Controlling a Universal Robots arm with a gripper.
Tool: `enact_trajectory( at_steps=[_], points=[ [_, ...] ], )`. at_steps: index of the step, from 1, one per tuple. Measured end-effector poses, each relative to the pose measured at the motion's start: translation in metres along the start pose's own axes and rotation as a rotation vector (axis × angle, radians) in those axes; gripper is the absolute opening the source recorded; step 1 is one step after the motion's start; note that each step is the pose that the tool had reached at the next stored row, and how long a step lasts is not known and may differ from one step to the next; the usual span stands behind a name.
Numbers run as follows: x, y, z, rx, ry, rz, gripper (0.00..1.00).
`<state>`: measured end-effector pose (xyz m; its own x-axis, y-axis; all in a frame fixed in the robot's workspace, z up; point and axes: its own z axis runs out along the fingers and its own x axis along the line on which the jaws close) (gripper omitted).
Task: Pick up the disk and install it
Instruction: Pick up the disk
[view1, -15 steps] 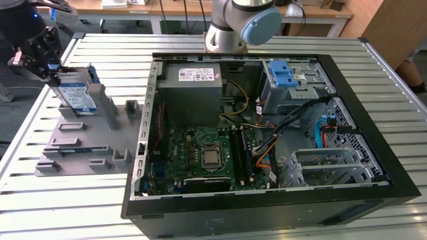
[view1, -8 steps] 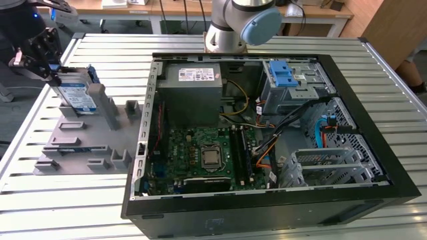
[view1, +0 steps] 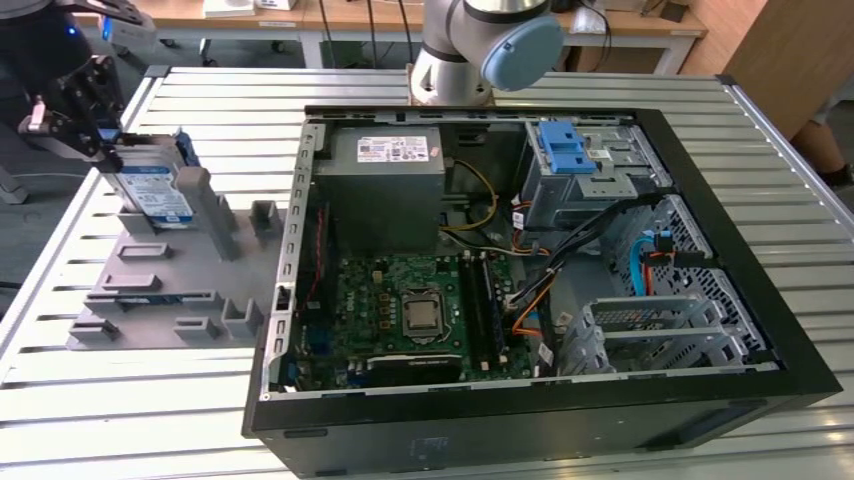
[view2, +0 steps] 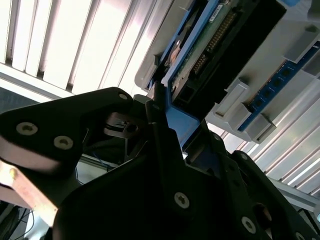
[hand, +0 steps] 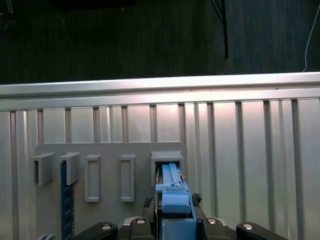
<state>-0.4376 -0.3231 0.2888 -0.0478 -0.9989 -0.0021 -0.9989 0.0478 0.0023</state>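
Gripper (view1: 96, 118) fingers pinched nearly closed on the blue edge of the disk (view1: 150, 192), which stands upright in grey rack (view1: 174, 300) slot.

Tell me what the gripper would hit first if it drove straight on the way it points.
The disk: its blue frame edge sits in the gripper, apparently clamped. Past it in that line is the slot of the grey holder that the disk stands in.

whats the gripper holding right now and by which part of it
The gripper grips the disk by the end of its blue carrier frame; the disk stands on edge in a slot of the grey holder.
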Motion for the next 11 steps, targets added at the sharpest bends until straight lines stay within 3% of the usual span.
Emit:
enact_trajectory(
  at_steps=[5, 11],
  points=[
    [0.0000, 0.0000, 0.0000, 0.0000, 0.0000, -0.037, 0.37],
    [0.0000, 0.0000, 0.0001, 0.0000, 0.0000, -0.040, 0.37]
  ],
)
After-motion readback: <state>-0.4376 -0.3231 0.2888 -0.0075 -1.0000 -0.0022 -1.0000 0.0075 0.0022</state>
